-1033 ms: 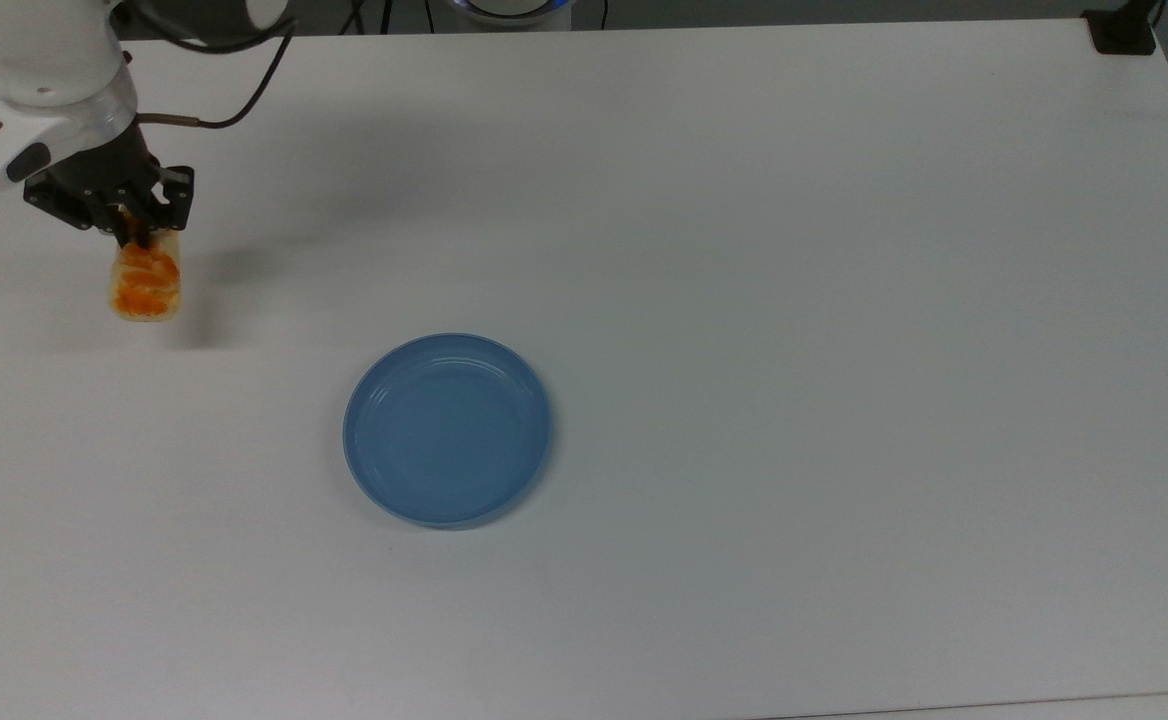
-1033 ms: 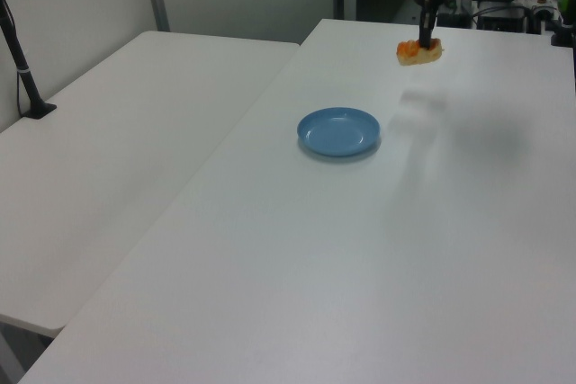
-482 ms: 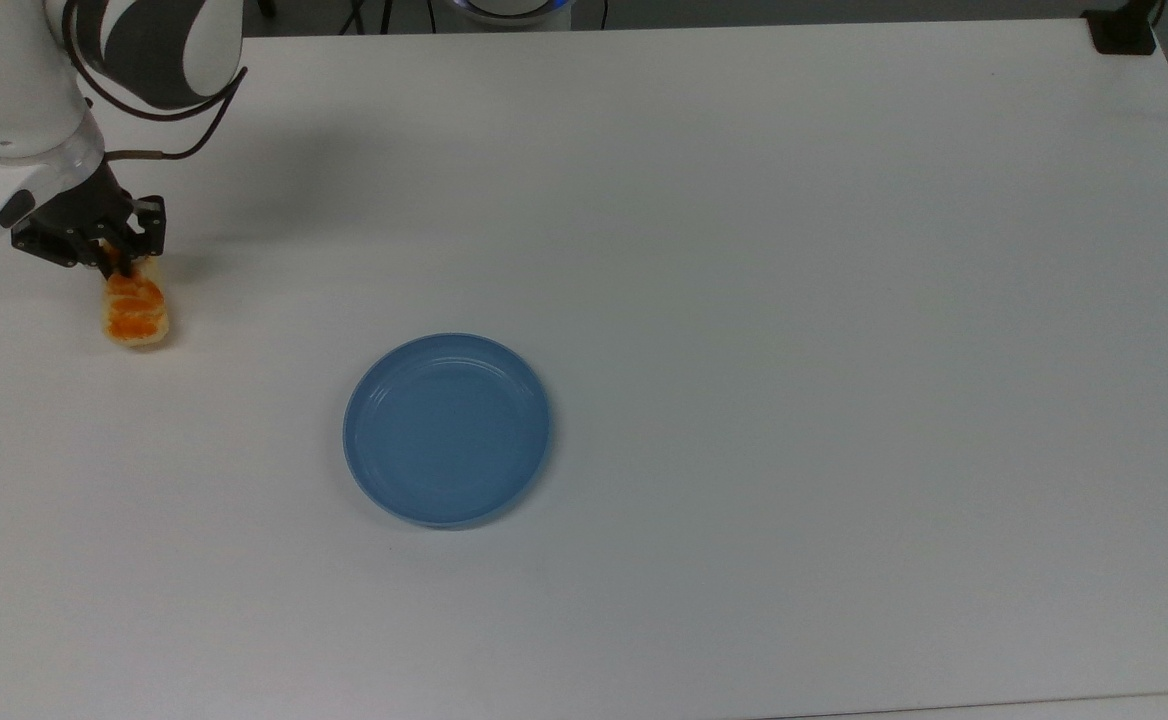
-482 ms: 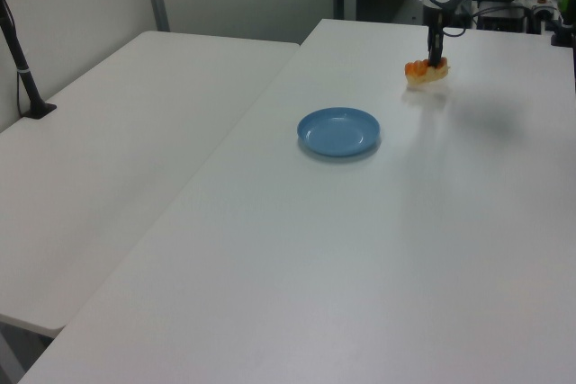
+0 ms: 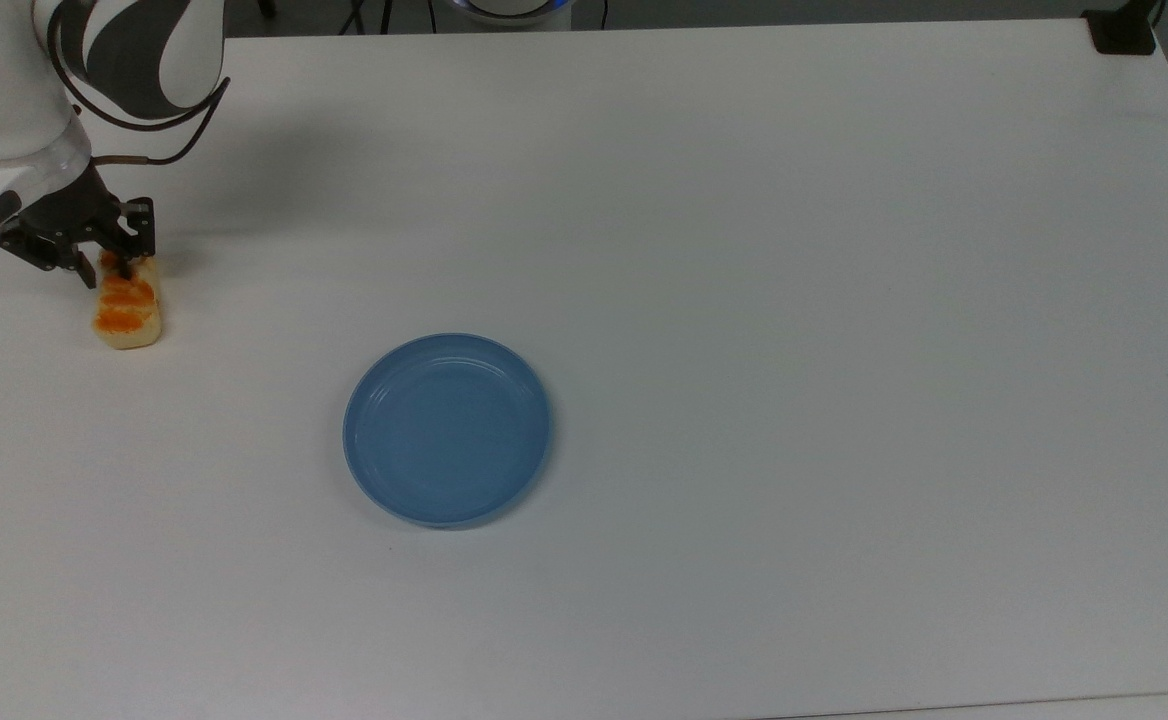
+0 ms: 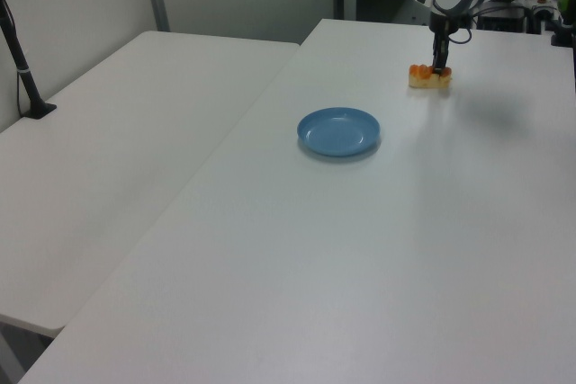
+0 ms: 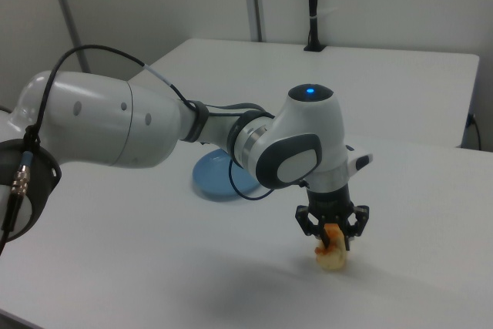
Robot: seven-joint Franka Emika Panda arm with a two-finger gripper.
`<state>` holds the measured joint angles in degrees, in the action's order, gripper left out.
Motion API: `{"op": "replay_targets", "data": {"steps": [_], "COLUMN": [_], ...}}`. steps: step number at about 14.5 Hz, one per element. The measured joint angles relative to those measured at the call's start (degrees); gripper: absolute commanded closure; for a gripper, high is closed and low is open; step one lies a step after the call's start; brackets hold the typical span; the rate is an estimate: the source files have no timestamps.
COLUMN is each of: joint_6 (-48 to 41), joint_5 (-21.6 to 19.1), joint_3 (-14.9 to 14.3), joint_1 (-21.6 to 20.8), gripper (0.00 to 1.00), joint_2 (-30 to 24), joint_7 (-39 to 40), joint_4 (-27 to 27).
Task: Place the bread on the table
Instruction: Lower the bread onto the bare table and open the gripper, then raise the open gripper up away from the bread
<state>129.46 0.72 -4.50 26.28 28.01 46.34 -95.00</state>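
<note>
The bread [image 5: 127, 310] lies flat on the table [image 5: 744, 250] near the top view's left edge, well apart from the blue plate [image 5: 447, 428], the gripper [image 5: 112, 268] opening around its far end to let it go.

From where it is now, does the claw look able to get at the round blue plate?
Probably yes: the claw is at the small orange-topped bread, and bare white table lies between it and the round blue plate.

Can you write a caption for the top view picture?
Robot gripper sets the bread on the white table, beside a blue plate.
</note>
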Motion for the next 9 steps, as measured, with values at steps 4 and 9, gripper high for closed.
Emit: {"op": "replay_targets", "data": {"steps": [4, 9], "joint_6": [0.0, -0.7], "joint_5": [-0.2, -0.5], "joint_3": [0.0, 0.1], "joint_1": [0.2, 0.2], "gripper": [0.0, 0.0], "joint_2": [-0.1, -1.1], "joint_7": [-0.3, -3.3], "joint_4": [0.0, 0.2]}}
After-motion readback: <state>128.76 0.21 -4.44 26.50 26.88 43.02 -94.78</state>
